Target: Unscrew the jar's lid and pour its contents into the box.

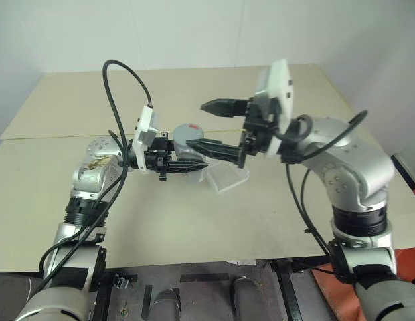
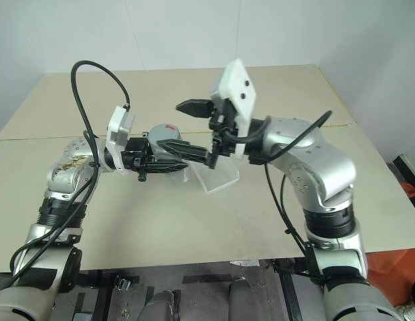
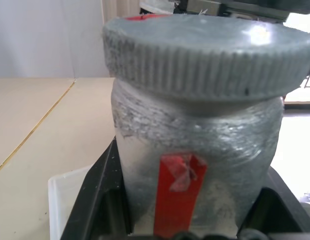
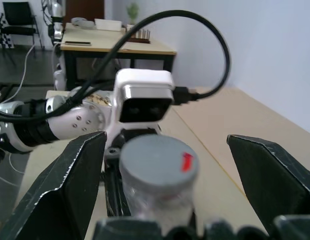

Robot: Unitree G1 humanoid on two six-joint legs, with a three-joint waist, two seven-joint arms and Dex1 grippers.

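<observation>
Now, left gripper (image 1: 194,162) clamped on jar (image 1: 187,150), lid (image 4: 157,162) on, right gripper (image 1: 207,127) spread wide around lid, box (image 1: 229,179) at 4 o'clock.

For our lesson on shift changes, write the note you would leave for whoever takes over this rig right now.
Left tool: shut on the jar, held above the table.
Right tool: open, fingers either side of the lid, not gripping it.
Box: on the table, just to the right of the jar.
Done: jar picked up.
Left: lid is on, so unscrew it, then pour the contents into the box.
</observation>
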